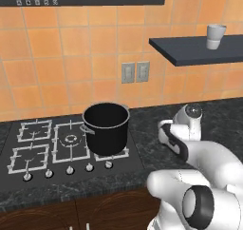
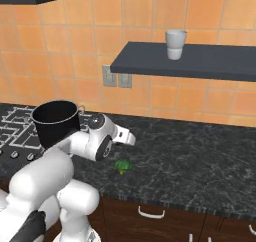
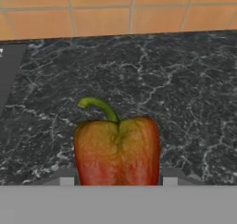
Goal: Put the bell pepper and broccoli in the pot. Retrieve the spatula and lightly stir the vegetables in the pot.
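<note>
The bell pepper (image 3: pixel 117 151), orange-red with a curved green stem, sits close up between my gripper's (image 3: pixel 118 181) two fingertips (image 3: pixel 170 181), which stand just clear of its sides, with dark counter behind it. My hand (image 2: pixel 125 136) hangs low over the counter, right of the black pot (image 1: pixel 106 124) (image 2: pixel 55 121). The pot stands on the stove's front right burner. The broccoli (image 2: pixel 122 166) lies on the counter just in front of the hand. The spatula is out of view.
A gas stove (image 1: pixel 33 148) takes up the counter's left part. A dark wall shelf (image 2: pixel 200 61) carries a white cup (image 2: pixel 175 43) above the counter. Dark marble counter (image 2: pixel 200 161) stretches to the right.
</note>
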Robot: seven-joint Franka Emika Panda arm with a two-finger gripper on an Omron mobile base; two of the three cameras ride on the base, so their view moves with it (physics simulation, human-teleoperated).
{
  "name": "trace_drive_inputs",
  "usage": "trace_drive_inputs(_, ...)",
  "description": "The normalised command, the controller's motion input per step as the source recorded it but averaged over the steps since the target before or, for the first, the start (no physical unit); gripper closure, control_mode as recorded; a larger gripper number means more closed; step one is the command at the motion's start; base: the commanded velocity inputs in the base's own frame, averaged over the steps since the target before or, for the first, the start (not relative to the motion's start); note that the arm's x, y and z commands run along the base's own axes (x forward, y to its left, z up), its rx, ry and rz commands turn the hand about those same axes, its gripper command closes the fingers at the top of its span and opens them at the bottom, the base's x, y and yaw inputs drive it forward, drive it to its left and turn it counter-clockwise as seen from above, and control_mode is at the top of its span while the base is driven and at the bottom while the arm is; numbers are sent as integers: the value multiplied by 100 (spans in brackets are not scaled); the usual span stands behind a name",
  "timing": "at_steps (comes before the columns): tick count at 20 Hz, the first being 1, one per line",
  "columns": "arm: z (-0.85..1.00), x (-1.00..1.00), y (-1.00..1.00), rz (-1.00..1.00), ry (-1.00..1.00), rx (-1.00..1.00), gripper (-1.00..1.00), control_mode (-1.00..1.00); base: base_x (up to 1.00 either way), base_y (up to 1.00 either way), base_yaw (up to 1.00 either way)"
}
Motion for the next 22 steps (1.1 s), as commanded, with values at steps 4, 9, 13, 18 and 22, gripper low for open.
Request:
trace_drive_inputs(4, 100, -19, 51, 7, 0, 0, 100, -100, 0, 0, 0)
trace_drive_inputs(9, 100, -17, 97, 9, 5, 0, 100, -100, 0, 0, 0)
trace_drive_inputs(13, 100, -8, 100, 12, 1, 0, 100, -100, 0, 0, 0)
trace_drive_inputs(18, 59, 3, 100, 14, 6, 0, 100, -100, 0, 0, 0)
trace_drive_inputs(22, -9, 36, 90, 13, 11, 0, 100, -100, 0, 0, 0)
